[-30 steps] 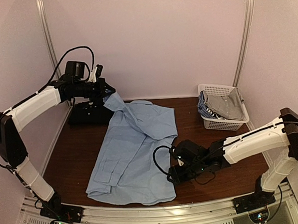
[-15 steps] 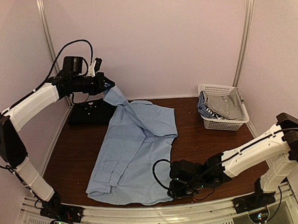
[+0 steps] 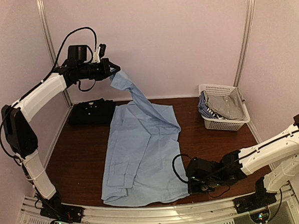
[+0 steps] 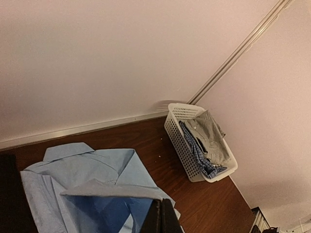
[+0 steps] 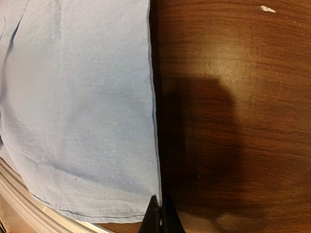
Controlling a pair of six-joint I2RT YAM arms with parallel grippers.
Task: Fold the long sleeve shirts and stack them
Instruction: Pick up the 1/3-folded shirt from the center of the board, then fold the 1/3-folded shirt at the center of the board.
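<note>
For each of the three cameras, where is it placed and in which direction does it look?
Top external: above and behind the arms, looking down at the table; both arms show, left hand holding up the light blue shirt, right hand shut on its near corner.
Left wrist: raised high, facing the white basket by the right wall; its shut fingertips show.
Right wrist: low, looking down at the shirt's edge and bare wood; its shut fingertips show.
Shared: all three see the shirt.

Dark brown wood-grain table [image 3: 76,156]; light blue shirt [image 3: 141,152]; black shirt [image 3: 91,113]; white lattice basket [image 3: 225,124]; blue-checked cloth [image 4: 199,155].
</note>
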